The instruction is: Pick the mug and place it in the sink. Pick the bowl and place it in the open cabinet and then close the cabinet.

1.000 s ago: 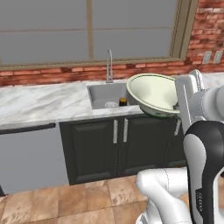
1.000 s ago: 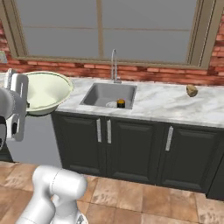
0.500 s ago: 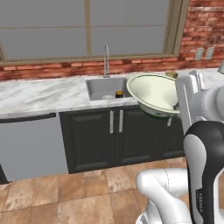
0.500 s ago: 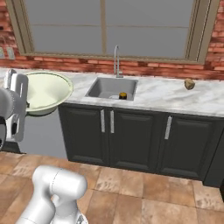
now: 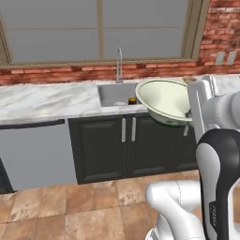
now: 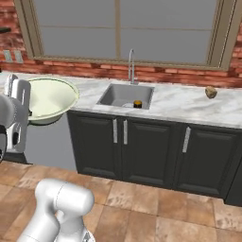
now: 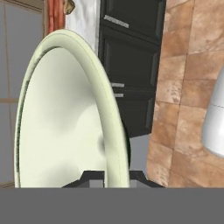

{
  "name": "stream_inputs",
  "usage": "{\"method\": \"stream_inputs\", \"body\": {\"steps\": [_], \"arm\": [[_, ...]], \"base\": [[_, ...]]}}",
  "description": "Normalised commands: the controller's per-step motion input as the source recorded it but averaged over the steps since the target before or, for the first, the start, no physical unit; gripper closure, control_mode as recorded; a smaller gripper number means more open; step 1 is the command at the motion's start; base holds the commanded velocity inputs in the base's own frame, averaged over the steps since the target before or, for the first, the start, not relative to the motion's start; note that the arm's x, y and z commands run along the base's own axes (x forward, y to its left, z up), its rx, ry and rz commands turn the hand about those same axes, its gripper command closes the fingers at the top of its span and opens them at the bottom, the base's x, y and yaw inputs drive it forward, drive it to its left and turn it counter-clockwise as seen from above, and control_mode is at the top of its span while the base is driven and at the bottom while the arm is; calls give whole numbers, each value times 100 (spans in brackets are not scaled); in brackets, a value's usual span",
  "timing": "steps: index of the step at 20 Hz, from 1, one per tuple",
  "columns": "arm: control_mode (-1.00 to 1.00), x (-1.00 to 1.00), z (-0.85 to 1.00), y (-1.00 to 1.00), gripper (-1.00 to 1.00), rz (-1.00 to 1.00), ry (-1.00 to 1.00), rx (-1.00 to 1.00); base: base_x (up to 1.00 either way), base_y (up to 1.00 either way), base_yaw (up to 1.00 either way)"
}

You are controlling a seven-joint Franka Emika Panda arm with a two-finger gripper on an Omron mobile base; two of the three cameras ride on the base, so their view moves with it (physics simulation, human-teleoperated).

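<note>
We see the cream bowl (image 5: pixel 165 100) tilted, held aloft off the counter beside the grey sink (image 5: pixel 114 93).

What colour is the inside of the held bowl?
Pale cream-white bowl, plain inside; clearest in the left base view.

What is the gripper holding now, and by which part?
The gripper holds the bowl by its rim, one finger on each side of the wall.

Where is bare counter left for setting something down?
The marble counter is bare between the sink and the small brown object, and left of the sink. The basin holds a small dark item. The gripper clamps the bowl.
</note>
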Motion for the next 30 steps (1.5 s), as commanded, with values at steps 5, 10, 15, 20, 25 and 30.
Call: {"method": "stream_inputs", "body": {"steps": [5,10,15,20,25,30], "arm": [[100,0,0,0,100,0,0,0],[100,0,0,0,100,0,0,0],[100,0,0,0,100,0,0,0],[100,0,0,0,100,0,0,0],[100,0,0,0,100,0,0,0],[100,0,0,0,100,0,0,0]], "base": [[0,0,24],[0,0,28],[0,11,38],[0,23,46],[0,21,49],[0,16,50]]}}
